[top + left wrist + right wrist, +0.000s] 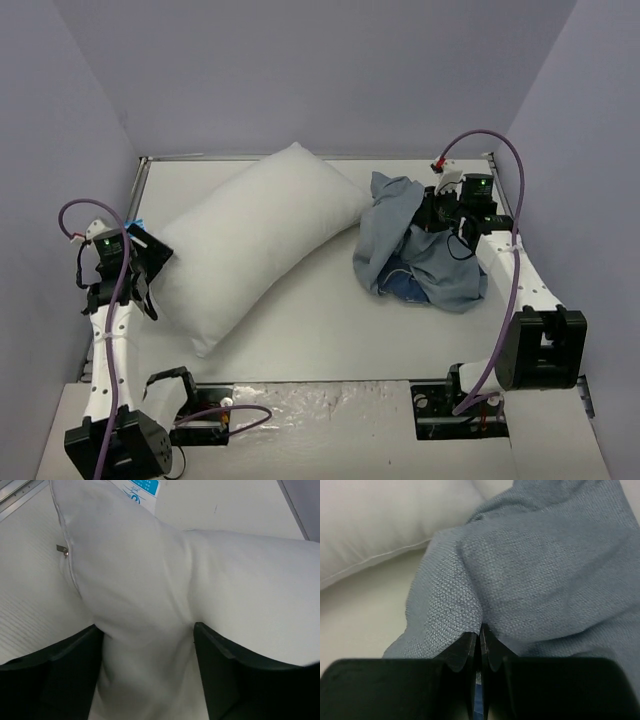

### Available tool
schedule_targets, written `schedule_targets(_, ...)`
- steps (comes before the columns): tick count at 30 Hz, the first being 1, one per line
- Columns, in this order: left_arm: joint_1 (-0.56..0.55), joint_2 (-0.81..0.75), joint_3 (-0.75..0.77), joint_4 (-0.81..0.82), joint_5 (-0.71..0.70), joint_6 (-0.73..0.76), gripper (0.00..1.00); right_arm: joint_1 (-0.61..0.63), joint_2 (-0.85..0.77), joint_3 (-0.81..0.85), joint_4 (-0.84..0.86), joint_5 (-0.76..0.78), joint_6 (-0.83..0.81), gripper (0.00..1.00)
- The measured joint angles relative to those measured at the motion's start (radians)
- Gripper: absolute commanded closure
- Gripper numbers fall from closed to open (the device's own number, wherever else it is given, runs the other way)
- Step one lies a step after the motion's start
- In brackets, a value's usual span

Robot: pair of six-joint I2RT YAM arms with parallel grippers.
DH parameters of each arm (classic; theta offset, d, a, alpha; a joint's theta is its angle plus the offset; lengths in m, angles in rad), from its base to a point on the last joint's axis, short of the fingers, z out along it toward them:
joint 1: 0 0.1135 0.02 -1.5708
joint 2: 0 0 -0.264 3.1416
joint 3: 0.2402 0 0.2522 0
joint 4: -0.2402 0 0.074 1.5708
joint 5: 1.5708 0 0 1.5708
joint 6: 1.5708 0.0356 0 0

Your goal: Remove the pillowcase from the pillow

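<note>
1. The left end effector [150, 255] sits at the left side of the desk [320, 340], pressed against the near-left end of the pillow [255, 235].
2. In the left wrist view, this end effector [148, 645] has its two dark fingers [70, 665] spread fairly wide. A thick fold of the white pillow [150, 580] is squeezed between them and narrows where they grip, so it is grasping the pillow.
3. A small metal zip pull [63, 551] shows on the pillow's piped seam. A white tag printed in blue [142, 487] lies just past the pillow's corner.
4. The pillow lies bare and puffy, slanting across the desk from near-left to far-centre.
5. The pillowcase [420, 250] is off the pillow. It sits in a crumpled heap on the right half of the desk with mostly its paler grey-blue face showing and a darker blue patch low in the folds.
6. The heap's far-left edge reaches the pillow's right end. I cannot tell whether the two touch or only lie side by side.
7. The right end effector [437, 215] is at the far-right side of the heap.
8. In the right wrist view, this end effector [480, 635] is clenched, with its fingertips [465, 647] almost meeting. A ridge of the grey-blue pillowcase [545, 565] is nipped between them, and the pillow [380, 520] is visible beyond.
</note>
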Motion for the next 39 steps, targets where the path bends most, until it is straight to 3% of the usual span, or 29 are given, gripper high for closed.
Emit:
schedule_targets(5, 0.0, -0.042, 0.003, -0.031, 0.005, -0.008, 0.08, -0.01, -0.01, -0.046, -0.014, 0.113, -0.092, 0.99)
schedule_targets(8, 0.001, -0.06, 0.044, -0.076, -0.006, 0.001, 0.02, -0.011, -0.011, -0.046, -0.018, 0.145, -0.138, 0.82)
schedule_targets(11, 0.001, -0.075, 0.127, -0.1, -0.009, 0.015, 0.06, -0.012, -0.011, -0.044, -0.048, 0.164, -0.195, 0.37)
schedule_targets(12, 0.002, -0.08, 0.157, -0.101, -0.004, 0.019, 0.06, -0.013, -0.011, -0.039, -0.067, 0.168, -0.216, 0.12)
schedule_targets(13, 0.002, -0.085, 0.195, -0.098, 0.009, 0.024, 0.06, -0.018, -0.011, -0.031, -0.09, 0.174, -0.238, 0.03)
schedule_targets(14, 0.002, -0.089, 0.224, -0.093, 0.029, 0.027, 0.06, -0.02, -0.011, -0.018, -0.111, 0.182, -0.26, 0.0)
schedule_targets(20, -0.072, -0.097, 0.304, 0.01, 0.182, 0.01, 0.06, -0.079, -0.042, 0.14, -0.211, 0.215, -0.317, 0.0)
schedule_targets(28, -0.554, 0.008, 0.328, 0.079, 0.242, 0.066, 0.06, -0.105, -0.174, 0.265, -0.237, 0.373, -0.224, 0.0)
schedule_targets(31, -0.661, 0.042, 0.328, 0.077, 0.233, 0.101, 0.06, -0.113, -0.21, 0.265, -0.257, 0.409, -0.172, 0.0)
schedule_targets(39, -0.725, 0.049, 0.323, 0.079, 0.195, 0.16, 0.06, -0.135, -0.243, 0.257, -0.29, 0.494, -0.092, 0.0)
